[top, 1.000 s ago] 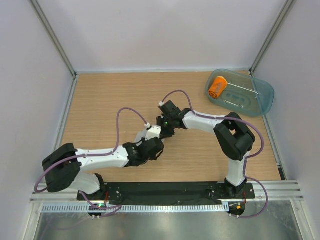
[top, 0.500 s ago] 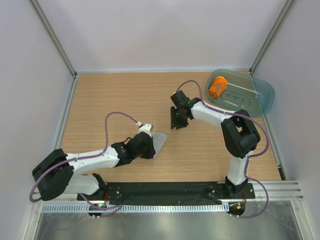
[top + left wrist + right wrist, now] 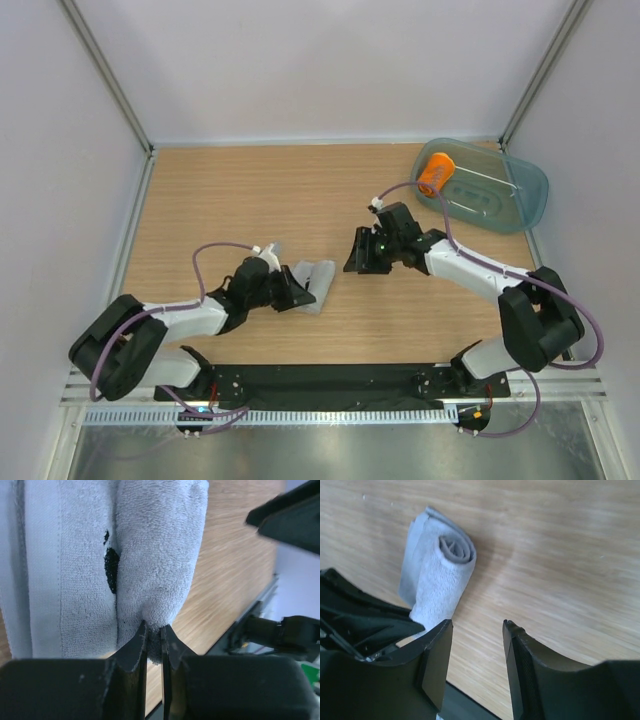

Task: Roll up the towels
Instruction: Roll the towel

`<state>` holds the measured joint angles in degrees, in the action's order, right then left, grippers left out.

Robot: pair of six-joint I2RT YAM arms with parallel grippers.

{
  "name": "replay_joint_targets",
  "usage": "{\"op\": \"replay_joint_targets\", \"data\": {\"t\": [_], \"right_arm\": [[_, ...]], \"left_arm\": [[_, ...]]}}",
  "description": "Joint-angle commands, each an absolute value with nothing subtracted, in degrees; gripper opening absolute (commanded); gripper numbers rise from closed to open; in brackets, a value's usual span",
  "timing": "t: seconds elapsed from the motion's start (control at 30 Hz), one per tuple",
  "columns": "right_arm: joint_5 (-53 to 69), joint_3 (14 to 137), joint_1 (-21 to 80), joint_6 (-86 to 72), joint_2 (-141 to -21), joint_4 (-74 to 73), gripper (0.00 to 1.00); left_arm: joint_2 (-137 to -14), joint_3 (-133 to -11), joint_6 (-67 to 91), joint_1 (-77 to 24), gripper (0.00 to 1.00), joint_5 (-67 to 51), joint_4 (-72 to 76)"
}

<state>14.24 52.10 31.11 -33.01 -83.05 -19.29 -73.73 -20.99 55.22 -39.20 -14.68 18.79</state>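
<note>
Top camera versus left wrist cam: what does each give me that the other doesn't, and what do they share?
Only the top view: the orange towel, rolled, lying in the blue-green tub at the far right of the table.
Only the left wrist view: the left gripper with its fingers pinched on the end of the grey towel, and a few dark specks in the crease beside the roll.
Both: the grey towel partly rolled on the wood, a flat tail beside the roll, with the left gripper at it.

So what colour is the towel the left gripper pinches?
Light grey. The towel shows best in the left wrist view.
</note>
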Motion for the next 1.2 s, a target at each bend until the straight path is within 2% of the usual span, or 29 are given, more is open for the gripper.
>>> {"op": "replay_joint_targets", "data": {"t": [0.0,0.17,0.3,0.67,0.93,1.07,1.17], "right_arm": [[24.6,48.4,31.6,-37.1,-82.8,-7.1,0.52],[26.4,46.4,32.9,-39.1,-84.4,-2.6,0.53],[26.5,46.2,34.2,-40.3,-86.7,0.0,0.52],[26.7,51.1,35.4,-38.1,-98.7,5.4,0.58],[28.6,50.5,36.7,-38.3,-100.5,10.8,0.62],[29.7,49.2,37.4,-38.9,-100.5,14.8,0.74],[29.7,49.8,37.6,-39.4,-101.9,15.6,0.77]], "left_arm": [[-77.8,-16.0,64.5,-36.4,0.00,-22.8,36.7],[-85.6,-12.0,74.8,-32.5,0.00,-27.2,55.5],[-89.6,-10.2,78.5,-30.2,0.00,-27.9,61.3],[-92.5,-8.1,83.4,-25.5,0.00,-29.8,57.9],[-96.8,-8.8,83.4,-22.5,0.00,-33.0,54.7],[-97.0,-9.0,83.7,-21.1,0.00,-34.2,54.6],[-96.6,-9.5,83.1,-20.5,0.00,-34.7,52.8]]}}
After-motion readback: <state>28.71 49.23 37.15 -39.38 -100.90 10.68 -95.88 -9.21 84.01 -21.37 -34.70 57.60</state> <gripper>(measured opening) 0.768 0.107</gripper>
